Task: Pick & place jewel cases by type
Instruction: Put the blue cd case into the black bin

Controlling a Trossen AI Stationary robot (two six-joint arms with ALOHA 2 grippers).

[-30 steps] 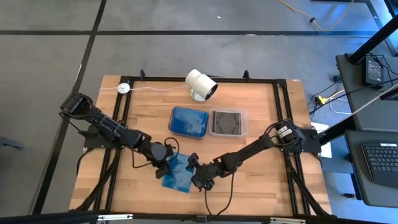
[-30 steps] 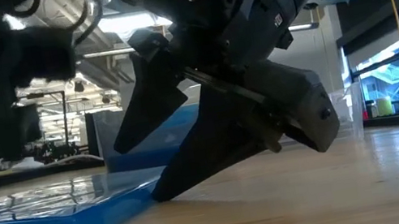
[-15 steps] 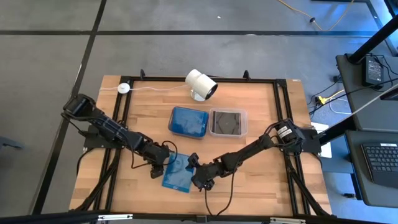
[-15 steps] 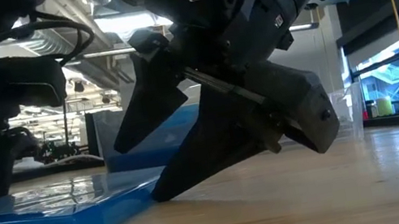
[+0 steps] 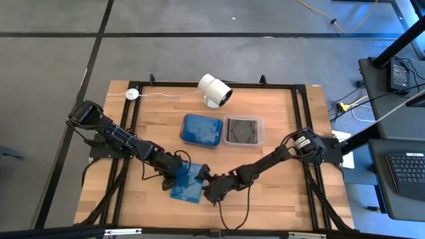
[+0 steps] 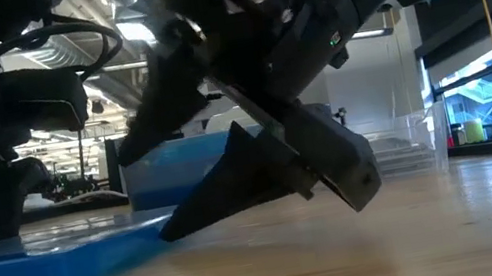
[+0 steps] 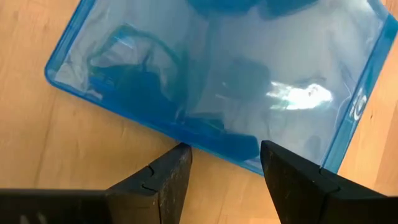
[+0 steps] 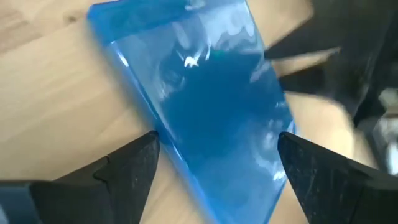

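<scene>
A translucent blue jewel case [image 5: 188, 186] lies flat on the wooden table near its front edge, between my two grippers. My left gripper [image 5: 170, 180] is open and points steeply down at the case's left edge [image 7: 205, 134], a fingertip at either side of a stretch of that edge. My right gripper [image 5: 206, 180] is open and comes in low from the right. One of its fingers is down at the table and the other is raised over the case [image 6: 45, 265]. In the right wrist view the case [image 8: 199, 93] runs up between the two fingers. My left gripper stands at the case's left edge [image 7: 186, 138], pointing down; whether its fingertips touch the case, I cannot tell. My right gripper has its lower finger [image 6: 234, 186] on the table, slanting down from the table's right, with the tip against the case's right edge [image 6: 147, 239]. Its upper finger is clear above the case.
At the table's middle stand a blue tub [image 5: 201, 129] and a clear tub [image 5: 244, 130] holding a dark case. A white cylindrical camera [image 5: 214, 89] sits at the far edge. Bare wood lies to the left and right of the grippers.
My left gripper has come down toward the case's left edge and tipped steeper. My right gripper has rolled and tipped in place, its lower fingertip moving toward the table's left. The case has slid a little to the left and stays flat.
</scene>
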